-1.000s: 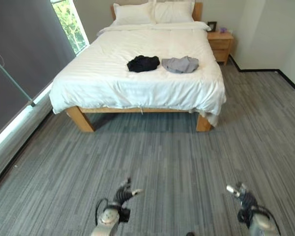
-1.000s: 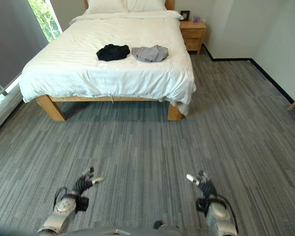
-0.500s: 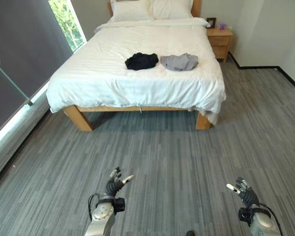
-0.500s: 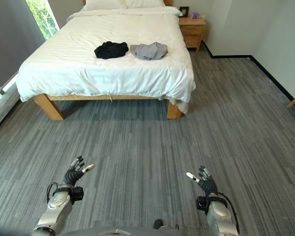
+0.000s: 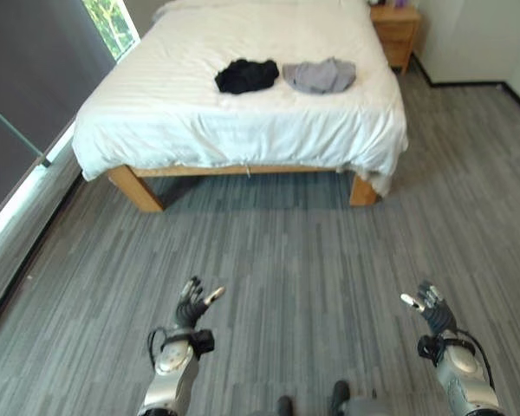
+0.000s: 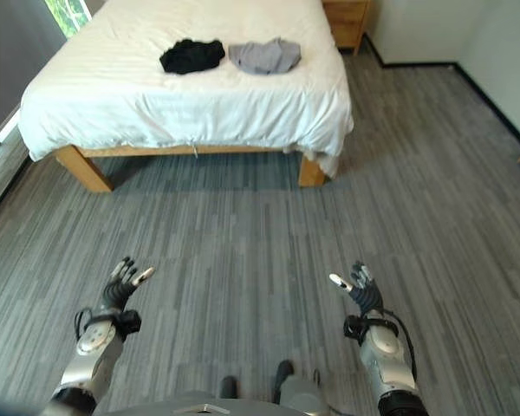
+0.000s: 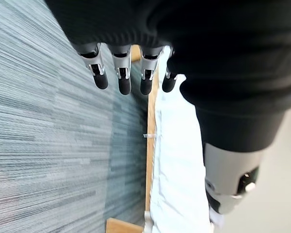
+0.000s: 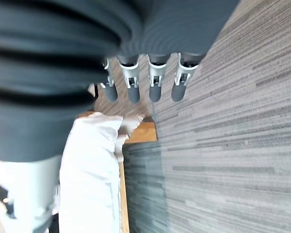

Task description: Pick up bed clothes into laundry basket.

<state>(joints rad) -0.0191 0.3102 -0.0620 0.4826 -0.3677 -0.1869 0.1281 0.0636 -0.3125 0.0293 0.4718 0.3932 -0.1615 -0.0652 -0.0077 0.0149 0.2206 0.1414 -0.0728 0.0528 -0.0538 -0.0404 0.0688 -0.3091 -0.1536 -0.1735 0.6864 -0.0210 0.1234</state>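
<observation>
A black garment (image 5: 247,75) and a grey garment (image 5: 320,75) lie side by side on the white bed (image 5: 182,113), toward its foot end. Both hands hang low over the grey carpet, well short of the bed. My left hand (image 5: 191,308) is open with fingers spread and holds nothing; its fingers (image 7: 122,77) stick out straight in the left wrist view. My right hand (image 5: 432,308) is open too, with straight fingers (image 8: 154,85) and nothing in it.
The bed stands on wooden legs (image 5: 135,188), its white cover hanging over the foot end. A wooden nightstand (image 5: 400,31) sits at the far right of the bed. A dark wall and a window (image 5: 113,16) run along the left. Grey carpet (image 5: 286,260) lies between me and the bed.
The camera has moved closer to the bed and tipped down, so the bed sits higher in view. Both hands have risen a little and stay open.
</observation>
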